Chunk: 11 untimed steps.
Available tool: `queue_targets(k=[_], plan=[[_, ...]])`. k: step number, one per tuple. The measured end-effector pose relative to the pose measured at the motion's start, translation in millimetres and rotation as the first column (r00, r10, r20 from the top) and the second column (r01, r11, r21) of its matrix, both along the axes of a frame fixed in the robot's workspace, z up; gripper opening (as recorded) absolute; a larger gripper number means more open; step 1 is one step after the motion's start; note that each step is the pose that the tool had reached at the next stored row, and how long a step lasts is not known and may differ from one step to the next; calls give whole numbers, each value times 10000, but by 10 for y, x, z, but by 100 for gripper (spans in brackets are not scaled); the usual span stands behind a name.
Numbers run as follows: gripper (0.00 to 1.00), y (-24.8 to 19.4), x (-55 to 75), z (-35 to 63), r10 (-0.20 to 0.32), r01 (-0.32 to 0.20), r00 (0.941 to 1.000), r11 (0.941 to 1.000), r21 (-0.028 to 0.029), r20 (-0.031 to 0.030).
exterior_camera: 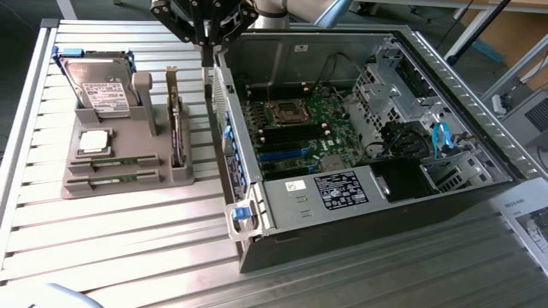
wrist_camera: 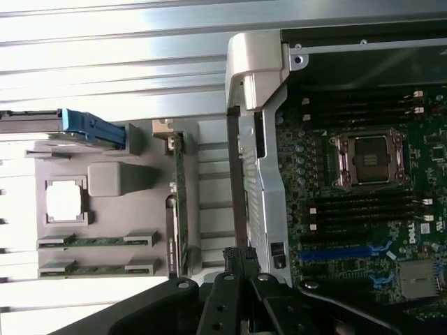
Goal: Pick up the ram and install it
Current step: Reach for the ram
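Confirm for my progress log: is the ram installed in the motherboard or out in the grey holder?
Out. Two green ram sticks lie in the grey holder; the motherboard memory slots look empty.

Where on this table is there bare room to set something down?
Bare table slats run from the grey holder to the near edge, on the exterior view's left of the computer case; more lie between the case and the near edge, up to the paper. Crowded: the holder, with the ram sticks, and the narrow gap between holder and case.
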<state>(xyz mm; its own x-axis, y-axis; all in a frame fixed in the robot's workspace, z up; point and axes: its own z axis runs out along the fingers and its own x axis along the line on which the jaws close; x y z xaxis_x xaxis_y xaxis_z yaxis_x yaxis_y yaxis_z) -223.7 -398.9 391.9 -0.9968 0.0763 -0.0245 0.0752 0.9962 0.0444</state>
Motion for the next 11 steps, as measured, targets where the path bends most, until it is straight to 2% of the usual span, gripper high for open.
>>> queue_targets(k=[11], plan=[[10, 0, -314, -3, 1, -1, 10000, 10000, 0, 0]])
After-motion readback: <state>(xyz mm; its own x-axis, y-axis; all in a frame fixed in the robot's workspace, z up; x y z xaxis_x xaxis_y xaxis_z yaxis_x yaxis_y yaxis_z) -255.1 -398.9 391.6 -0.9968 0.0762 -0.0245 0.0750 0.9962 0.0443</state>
